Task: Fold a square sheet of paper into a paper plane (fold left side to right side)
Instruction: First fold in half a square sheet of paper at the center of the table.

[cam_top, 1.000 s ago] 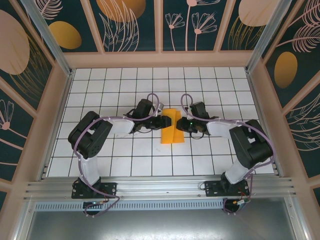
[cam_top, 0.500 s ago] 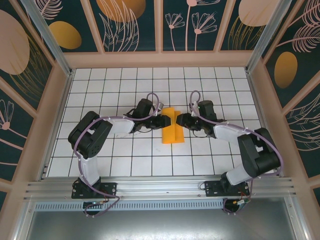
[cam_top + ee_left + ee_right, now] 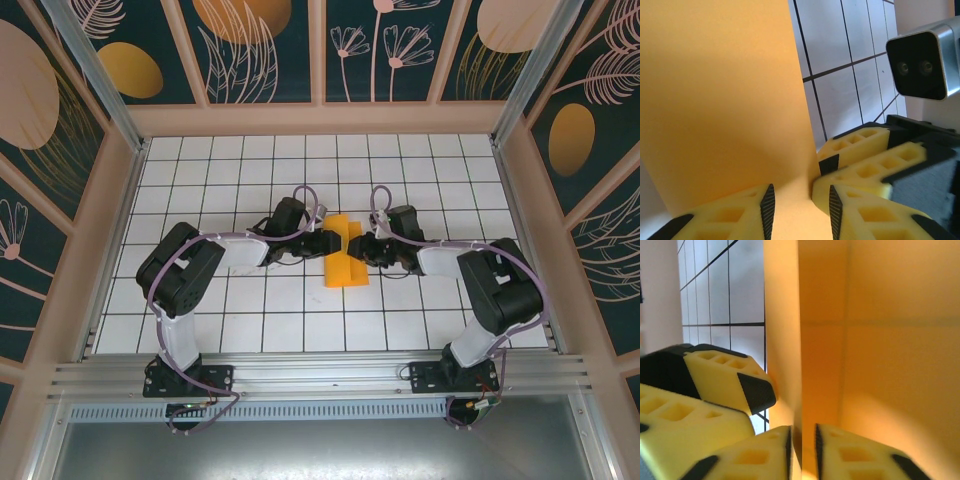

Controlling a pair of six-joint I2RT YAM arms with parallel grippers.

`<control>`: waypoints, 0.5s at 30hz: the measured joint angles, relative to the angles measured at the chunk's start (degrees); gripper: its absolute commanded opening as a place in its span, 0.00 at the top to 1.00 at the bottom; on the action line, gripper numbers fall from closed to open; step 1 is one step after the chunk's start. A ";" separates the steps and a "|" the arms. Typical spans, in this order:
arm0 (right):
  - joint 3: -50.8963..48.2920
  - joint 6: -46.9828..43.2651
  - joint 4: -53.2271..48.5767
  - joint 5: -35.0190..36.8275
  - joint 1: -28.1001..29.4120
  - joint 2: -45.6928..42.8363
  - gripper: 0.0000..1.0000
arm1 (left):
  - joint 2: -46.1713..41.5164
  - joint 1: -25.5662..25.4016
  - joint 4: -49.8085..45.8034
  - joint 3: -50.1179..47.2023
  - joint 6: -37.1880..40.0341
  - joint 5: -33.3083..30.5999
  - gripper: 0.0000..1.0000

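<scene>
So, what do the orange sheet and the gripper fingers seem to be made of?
Sheet: thin paper, it seems; plain matte orange, no shine, with straight sharp folds.
Fingers: probably hard yellow plastic, matte, with hollow cells, perhaps printed.
Pads: black and ribbed, likely rubber, though the look leaves it open.

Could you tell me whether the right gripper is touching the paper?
Touching. In the right wrist view, the right gripper is closing on a raised fold of the paper, which sits between its pads.

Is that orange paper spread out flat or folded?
Folded. From above, the orange paper is a narrow strip, not a square, and the right wrist view shows one layer standing up along a crease.
</scene>
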 measured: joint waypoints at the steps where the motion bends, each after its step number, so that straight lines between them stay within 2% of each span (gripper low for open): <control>1: 0.02 -0.11 -0.20 0.22 0.00 0.00 0.95 | -0.13 0.00 -0.11 0.00 0.00 -0.26 0.59; 7: 1.79 -2.84 -5.18 5.09 0.00 0.00 0.97 | -3.32 0.00 -2.95 -0.17 1.07 -4.24 0.47; 15: 3.13 -5.79 -11.80 12.57 -0.02 0.00 0.97 | -5.88 -0.15 -8.96 -0.92 2.05 -11.65 0.39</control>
